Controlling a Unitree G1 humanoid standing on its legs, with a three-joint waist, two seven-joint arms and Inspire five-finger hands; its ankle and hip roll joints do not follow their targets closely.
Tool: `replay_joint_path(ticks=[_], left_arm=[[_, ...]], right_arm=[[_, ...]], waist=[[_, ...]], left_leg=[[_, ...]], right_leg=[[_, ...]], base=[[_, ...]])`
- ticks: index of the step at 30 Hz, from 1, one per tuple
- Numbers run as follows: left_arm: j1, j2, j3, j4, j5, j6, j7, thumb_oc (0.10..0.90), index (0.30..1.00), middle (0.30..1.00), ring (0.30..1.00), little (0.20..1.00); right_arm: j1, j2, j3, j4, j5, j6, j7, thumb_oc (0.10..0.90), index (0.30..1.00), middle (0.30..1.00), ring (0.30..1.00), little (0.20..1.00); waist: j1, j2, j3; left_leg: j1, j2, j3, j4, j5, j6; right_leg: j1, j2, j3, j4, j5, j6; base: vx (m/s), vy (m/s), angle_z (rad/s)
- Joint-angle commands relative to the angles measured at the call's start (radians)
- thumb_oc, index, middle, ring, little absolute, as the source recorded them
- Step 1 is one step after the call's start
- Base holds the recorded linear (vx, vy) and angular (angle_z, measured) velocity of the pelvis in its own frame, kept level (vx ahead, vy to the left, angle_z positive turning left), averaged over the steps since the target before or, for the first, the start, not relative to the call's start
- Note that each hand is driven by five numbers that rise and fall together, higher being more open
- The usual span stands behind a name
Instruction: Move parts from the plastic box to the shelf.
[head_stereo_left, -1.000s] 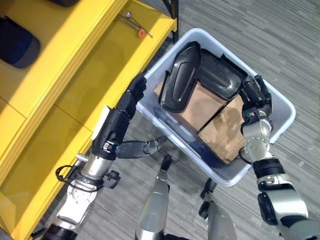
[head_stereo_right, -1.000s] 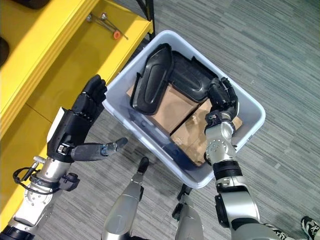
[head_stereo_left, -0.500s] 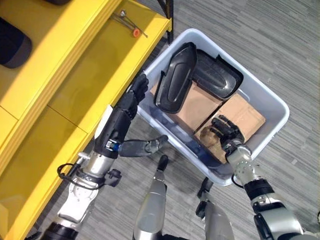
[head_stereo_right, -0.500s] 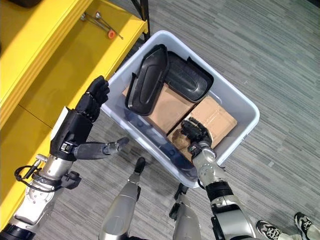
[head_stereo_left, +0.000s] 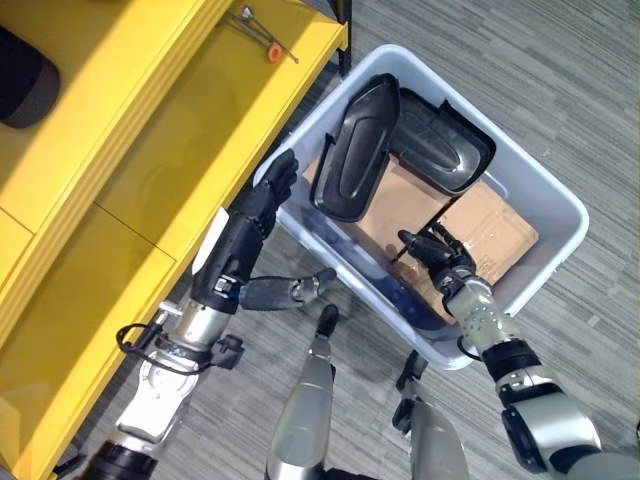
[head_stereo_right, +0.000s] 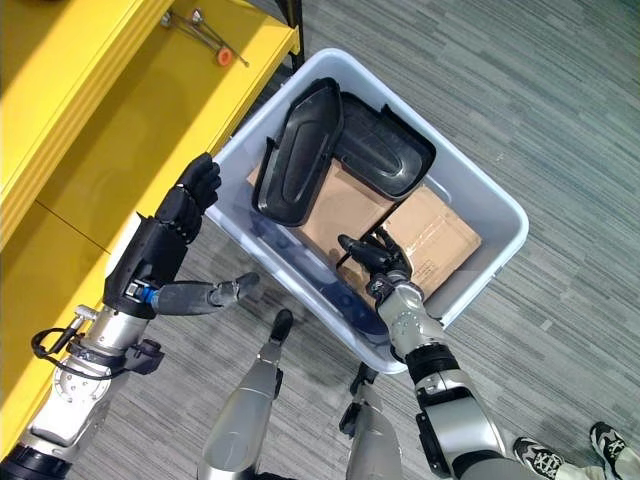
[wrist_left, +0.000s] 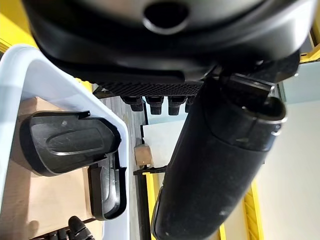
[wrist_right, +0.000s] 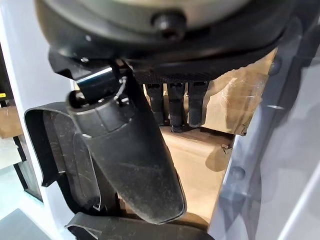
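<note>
A pale plastic box (head_stereo_left: 562, 203) stands on the floor beside the yellow shelf (head_stereo_left: 150, 130). Inside it, two black moulded parts lie on cardboard boxes (head_stereo_left: 400, 205): a long shell (head_stereo_left: 355, 160) leaning near the shelf side and a wider one (head_stereo_left: 440, 150) behind it. My right hand (head_stereo_left: 440, 255) is open inside the box over the cardboard, short of the black parts (wrist_right: 55, 150). My left hand (head_stereo_left: 245, 245) is open outside the box, its straight fingertips at the box's rim (wrist_left: 60, 85) on the shelf side, holding nothing.
Thin metal tools with an orange tip (head_stereo_left: 265, 48) lie on the shelf's lower board near its end. A dark rounded object (head_stereo_left: 20, 85) rests on the upper board. Grey striped floor surrounds the box. A person's shoe (head_stereo_right: 610, 440) shows at the lower right.
My right hand has come back from the wide black part to the near side of the box, empty, and its fingers have straightened. The left hand has barely moved.
</note>
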Motion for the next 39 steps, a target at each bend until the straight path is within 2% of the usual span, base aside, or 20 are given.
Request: replay_joint_path(ticks=[1, 3, 5, 6, 7, 10, 15, 18, 23, 24, 27, 29, 30, 31, 36, 37, 39], left_arm=[[-0.026, -0.050, 0.033, -0.127, 0.030, -0.091, 0.019, 0.900, 1.000, 1.000, 1.000, 1.000], [-0.027, -0.054, 0.024, -0.121, 0.029, -0.098, 0.021, 0.900, 1.000, 1.000, 1.000, 1.000], [-0.027, -0.059, 0.024, -0.122, 0.029, -0.095, 0.019, 0.900, 1.000, 1.000, 1.000, 1.000], [-0.029, -0.059, 0.023, -0.129, 0.033, -0.088, 0.024, 0.900, 1.000, 1.000, 1.000, 1.000], [-0.029, -0.060, 0.023, -0.131, 0.032, -0.085, 0.026, 0.900, 1.000, 1.000, 1.000, 1.000], [-0.037, -0.069, 0.013, -0.137, 0.040, -0.072, 0.043, 0.900, 1.000, 1.000, 1.000, 1.000], [-0.034, -0.075, 0.010, -0.145, 0.036, -0.068, 0.047, 0.900, 1.000, 1.000, 1.000, 1.000], [-0.016, -0.079, 0.017, -0.144, 0.046, -0.086, 0.054, 0.900, 1.000, 1.000, 1.000, 1.000], [0.030, -0.099, 0.032, -0.160, 0.075, -0.112, 0.086, 0.900, 1.000, 1.000, 1.000, 1.000], [0.047, -0.113, 0.036, -0.169, 0.100, -0.117, 0.107, 0.900, 1.000, 1.000, 1.000, 1.000], [0.070, -0.124, 0.040, -0.184, 0.120, -0.119, 0.134, 0.900, 1.000, 1.000, 1.000, 1.000], [0.103, -0.151, 0.037, -0.200, 0.165, -0.132, 0.181, 0.900, 1.000, 1.000, 1.000, 1.000], [0.103, -0.151, 0.037, -0.200, 0.165, -0.132, 0.181, 0.900, 1.000, 1.000, 1.000, 1.000], [0.114, -0.169, 0.030, -0.211, 0.188, -0.131, 0.216, 0.900, 1.000, 1.000, 1.000, 1.000], [0.117, -0.188, 0.015, -0.223, 0.204, -0.123, 0.257, 0.900, 1.000, 1.000, 1.000, 1.000], [0.111, -0.192, 0.007, -0.228, 0.205, -0.117, 0.274, 0.900, 1.000, 1.000, 1.000, 1.000], [0.107, -0.190, 0.006, -0.231, 0.203, -0.111, 0.279, 0.900, 1.000, 1.000, 1.000, 1.000]], right_arm=[[-0.037, 0.032, 0.036, -0.119, 0.064, -0.006, 0.030, 0.900, 1.000, 1.000, 1.000, 1.000], [-0.048, 0.049, 0.046, -0.123, 0.044, -0.076, -0.035, 0.900, 1.000, 1.000, 1.000, 1.000], [-0.054, 0.052, 0.034, -0.125, 0.028, -0.111, -0.072, 0.900, 1.000, 1.000, 1.000, 1.000], [-0.064, 0.051, 0.027, -0.125, -0.060, -0.160, -0.109, 0.900, 1.000, 1.000, 1.000, 1.000], [-0.071, 0.052, 0.024, -0.134, -0.101, -0.177, -0.138, 0.900, 1.000, 1.000, 1.000, 1.000], [-0.109, 0.045, 0.004, -0.150, -0.190, -0.208, -0.201, 0.900, 1.000, 1.000, 1.000, 1.000], [-0.153, 0.016, 0.006, -0.191, -0.218, -0.201, -0.164, 0.900, 1.000, 1.000, 1.000, 1.000], [-0.119, 0.016, 0.023, -0.276, -0.176, -0.178, -0.266, 0.900, 1.000, 1.000, 1.000, 1.000], [0.019, 0.043, 0.021, -0.454, -0.261, -0.263, -0.408, 0.900, 1.000, 1.000, 1.000, 1.000], [0.088, 0.059, 0.012, -0.530, -0.303, -0.302, -0.428, 0.900, 1.000, 1.000, 1.000, 1.000], [0.171, 0.069, 0.011, -0.617, -0.332, -0.319, -0.423, 0.900, 1.000, 1.000, 1.000, 1.000], [0.295, 0.076, 0.027, -0.750, -0.460, -0.380, -0.410, 0.900, 1.000, 1.000, 1.000, 1.000], [0.295, 0.076, 0.027, -0.750, -0.460, -0.380, -0.410, 0.900, 1.000, 1.000, 1.000, 1.000], [0.364, 0.047, 0.033, -0.867, -0.571, -0.395, -0.390, 0.900, 1.000, 1.000, 1.000, 1.000], [0.396, 0.007, 0.052, -0.977, -0.739, -0.412, -0.379, 0.900, 1.000, 1.000, 1.000, 1.000], [0.385, -0.012, 0.068, -1.009, -0.812, -0.422, -0.375, 0.900, 1.000, 1.000, 1.000, 1.000], [0.376, -0.019, 0.069, -1.017, -0.827, -0.420, -0.357, 0.900, 1.000, 1.000, 1.000, 1.000]], waist=[[0.023, 0.020, -0.037], [0.025, 0.028, -0.031], [0.026, 0.033, -0.025], [0.027, 0.036, -0.024], [0.027, 0.037, -0.023], [0.026, 0.048, -0.011], [0.031, 0.055, -0.011], [0.024, 0.049, -0.011], [-0.007, 0.040, -0.011], [-0.026, 0.037, -0.011], [-0.045, 0.035, -0.011], [-0.077, 0.035, -0.011], [-0.077, 0.035, -0.011], [-0.106, 0.041, -0.011], [-0.134, 0.057, -0.011], [-0.145, 0.064, -0.013], [-0.147, 0.067, -0.014]], left_leg=[[0.000, -0.087, 0.029, -0.029, 0.026, 0.088], [-0.007, -0.089, 0.030, -0.023, 0.030, 0.088], [-0.006, -0.093, 0.030, -0.021, 0.026, 0.089], [-0.012, -0.094, 0.028, -0.023, 0.032, 0.090], [-0.014, -0.095, 0.027, -0.023, 0.033, 0.090], [-0.026, -0.102, 0.025, -0.018, 0.035, 0.093], [-0.044, -0.107, 0.026, -0.015, 0.041, 0.095], [-0.049, -0.106, 0.031, -0.012, 0.040, 0.096], [-0.049, -0.095, 0.049, -0.014, 0.033, 0.098], [-0.050, -0.091, 0.057, -0.014, 0.031, 0.099], [-0.047, -0.085, 0.064, -0.016, 0.029, 0.099], [-0.042, -0.078, 0.083, -0.023, 0.031, 0.100], [-0.042, -0.078, 0.083, -0.023, 0.031, 0.100], [-0.039, -0.074, 0.100, -0.023, 0.029, 0.099], [-0.033, -0.072, 0.118, -0.016, 0.027, 0.093], [-0.032, -0.072, 0.125, -0.011, 0.026, 0.090], [-0.033, -0.072, 0.125, -0.009, 0.025, 0.089]], right_leg=[[0.010, 0.013, 0.011, 0.121, -0.049, -0.017], [0.004, 0.011, 0.009, 0.131, -0.051, -0.019], [0.001, 0.009, 0.010, 0.140, -0.057, -0.020], [-0.004, 0.009, 0.008, 0.138, -0.052, -0.020], [-0.008, 0.009, 0.008, 0.141, -0.052, -0.019], [-0.027, 0.007, 0.007, 0.156, -0.052, -0.020], [-0.052, -0.001, -0.001, 0.174, -0.055, -0.021], [-0.062, -0.004, 0.001, 0.178, -0.053, -0.019], [-0.078, 0.000, 0.019, 0.184, -0.048, -0.020], [-0.089, 0.002, 0.033, 0.188, -0.045, -0.019], [-0.096, 0.003, 0.045, 0.191, -0.043, -0.016], [-0.109, 0.005, 0.069, 0.194, -0.038, -0.010], [-0.109, 0.005, 0.069, 0.194, -0.038, -0.010], [-0.122, 0.004, 0.089, 0.199, -0.037, -0.005], [-0.129, 0.001, 0.109, 0.205, -0.039, -0.001], [-0.133, -0.003, 0.116, 0.208, -0.040, 0.000], [-0.134, -0.004, 0.117, 0.208, -0.041, 0.000]], base=[[0.00, 0.034, 0.01], [0.01, 0.049, 0.01], [0.00, 0.035, 0.03], [-0.01, 0.033, 0.04], [-0.02, 0.042, 0.04], [-0.02, 0.061, 0.03], [-0.01, 0.057, 0.04], [-0.01, 0.036, -0.01], [-0.02, 0.048, -0.03], [-0.03, 0.063, -0.14], [-0.03, 0.057, -0.12], [-0.05, 0.098, -0.14], [-0.06, 0.136, -0.10], [-0.05, 0.100, -0.05], [-0.02, 0.103, -0.25], [0.00, 0.089, -0.25], [0.00, 0.049, -0.18]])
